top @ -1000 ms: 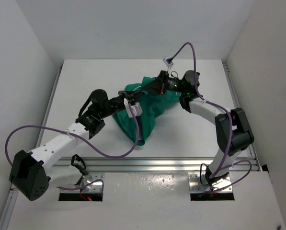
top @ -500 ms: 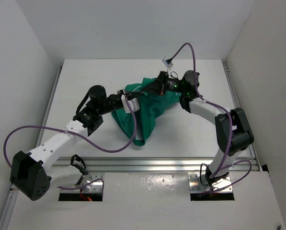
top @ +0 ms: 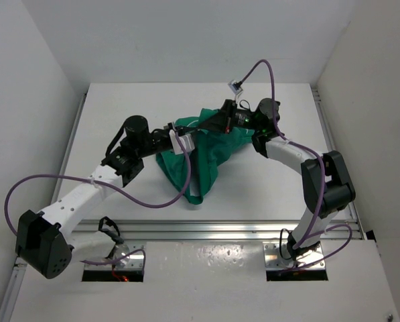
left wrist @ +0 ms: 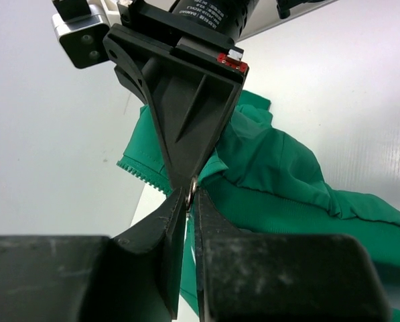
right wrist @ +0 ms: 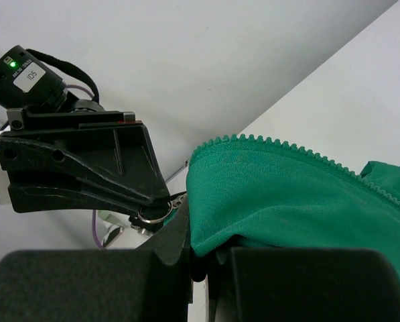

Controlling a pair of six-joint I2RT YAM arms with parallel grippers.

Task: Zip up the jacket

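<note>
**Jacket (top: 210, 157), one, green: bunched mid-table (top: 119, 107), one edge held up where two grippers meet.**
Left gripper (left wrist: 190, 201): jaws a crack apart, one metal pull ring (left wrist: 193, 185) at the tips; whether they grip it cannot be told from these angles. Right gripper (right wrist: 198, 261), tip to tip with it: jaws closed on the green edge just beside the ring. One row of zip teeth (right wrist: 287, 149) runs off from the ring along that edge. The left arm is nearer the ring, so the pull is likely its own.
</note>
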